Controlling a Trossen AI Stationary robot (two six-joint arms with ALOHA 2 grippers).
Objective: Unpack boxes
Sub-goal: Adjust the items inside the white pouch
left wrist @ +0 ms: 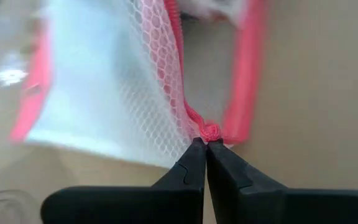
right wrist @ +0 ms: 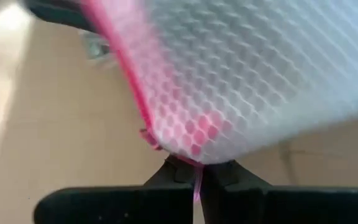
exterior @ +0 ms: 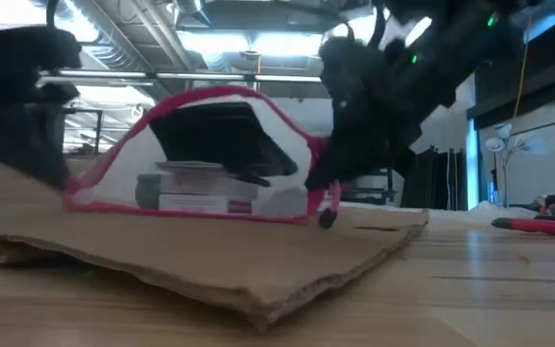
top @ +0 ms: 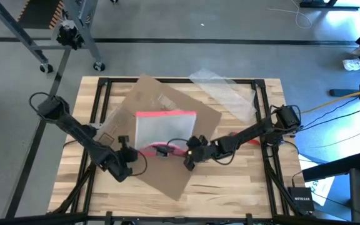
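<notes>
Two dark grippers meet over the near half of the pale wooden slatted table point(top: 242, 187), both clamped on the same clear mesh-lined plastic pouch with a pink-red zip edge point(top: 165, 128). The left gripper point(top: 125, 164) sits at the pouch's near left corner; in its wrist view the two dark fingers point(left wrist: 188, 171) are pressed fully together, pinching a small pink knot at the end of the zip edge point(left wrist: 209, 132). The right gripper point(top: 191, 156) is at the pouch's near right corner, its jaws likewise closed, with a thin strip of the pink edge point(right wrist: 197, 183) nipped between them and the honeycomb-patterned wall of the pouch rising just beyond.

In the low view the pouch stands puffed up like a tent, its pink rim point(exterior: 210, 96) arched, with flat white and dark items stacked inside point(exterior: 200, 188).

Under the pouch lies the plain brown corrugated cardboard box point(top: 174, 169), flattened and turned at an angle across the middle of the table, its near corner pointing toward the front edge and its far corner point(top: 145, 81) reaching the table's back. A small label point(top: 166, 100) shows on its far part.

Farther back, a clear plastic sheet point(top: 224, 87) lies on the table's far right corner. A red-handled tool point(exterior: 538, 225) lies on the table's right side.
</notes>
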